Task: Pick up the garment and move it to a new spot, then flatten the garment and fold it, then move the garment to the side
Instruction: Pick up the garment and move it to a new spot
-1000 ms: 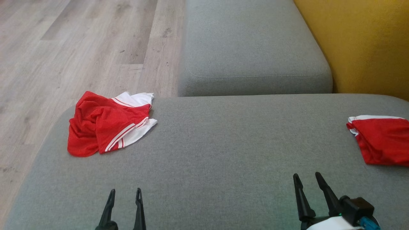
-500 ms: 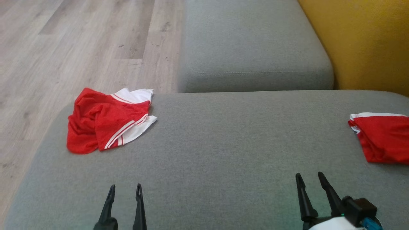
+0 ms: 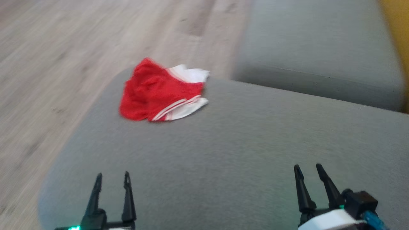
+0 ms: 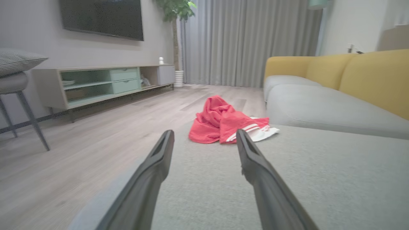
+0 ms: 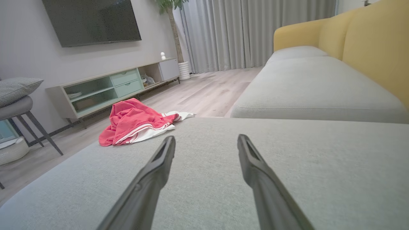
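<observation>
**Red garment bunched at the far left corner of the grey seat**

The garment (image 3: 161, 92), red with white bands and a white edge, lies crumpled on the grey seat (image 3: 223, 153). It is close to the seat's far left edge, where the wooden floor (image 3: 64, 48) begins. Beyond it to the right sits a second grey cushion (image 3: 319, 48).

The left gripper (image 3: 112, 174) and the right gripper (image 3: 307, 165) hang over the near part of the seat, well apart from the garment. Each has its fingers spread with nothing between them.

The head view is blurred and looks down on the seat and floor. The wrist views look level across the room and take in:
- a yellow backrest (image 4: 377, 76)
- grey curtains (image 4: 249, 41)
- a potted plant (image 4: 175, 9)
- a wall television (image 5: 92, 19)
- a low cabinet (image 5: 111, 89)
- a stool (image 5: 16, 108)
</observation>
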